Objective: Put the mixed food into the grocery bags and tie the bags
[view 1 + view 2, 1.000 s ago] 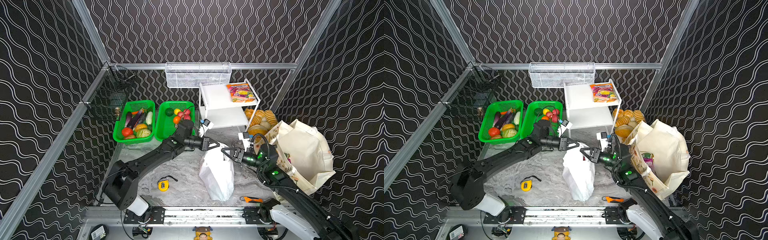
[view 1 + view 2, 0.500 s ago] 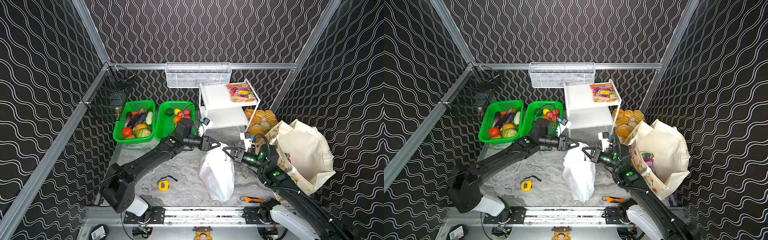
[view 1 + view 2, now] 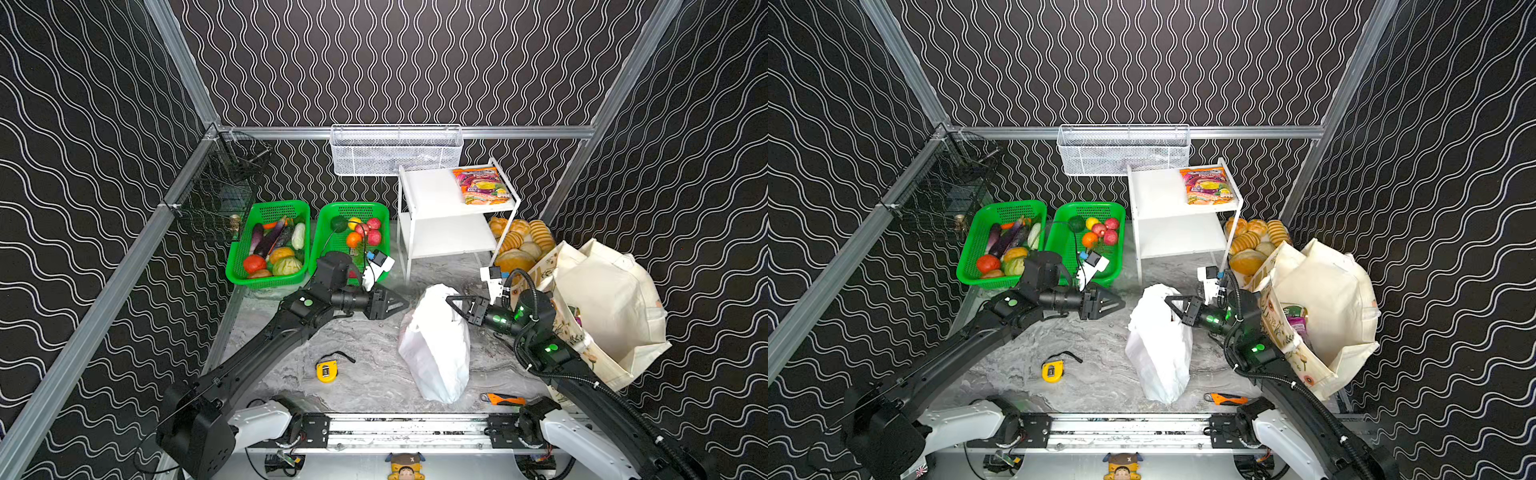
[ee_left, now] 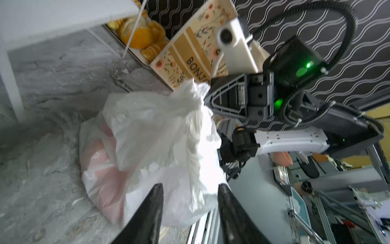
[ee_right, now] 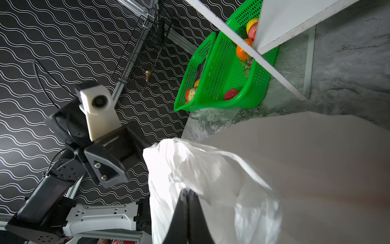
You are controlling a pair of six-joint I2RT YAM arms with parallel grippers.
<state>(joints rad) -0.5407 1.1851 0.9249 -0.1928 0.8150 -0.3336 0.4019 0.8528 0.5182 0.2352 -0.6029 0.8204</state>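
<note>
Nearest, at 6 o'clock of the table: white plastic bag (image 3: 436, 353), upright, something pink inside. The left gripper (image 3: 404, 304) had let go of the neck and backed off to its 9 o'clock, jaws part open and empty. The right gripper (image 3: 451, 299) had clamped fully onto the bunched neck from 3 o'clock and held it alone. Probably a regrip mid-tie; no finished knot showed. At 3 o'clock, the cloth tote (image 3: 602, 299) gaped untied. Fruit (image 3: 361, 232) was left in the green basket (image 3: 353, 205) at 11 o'clock.
</note>
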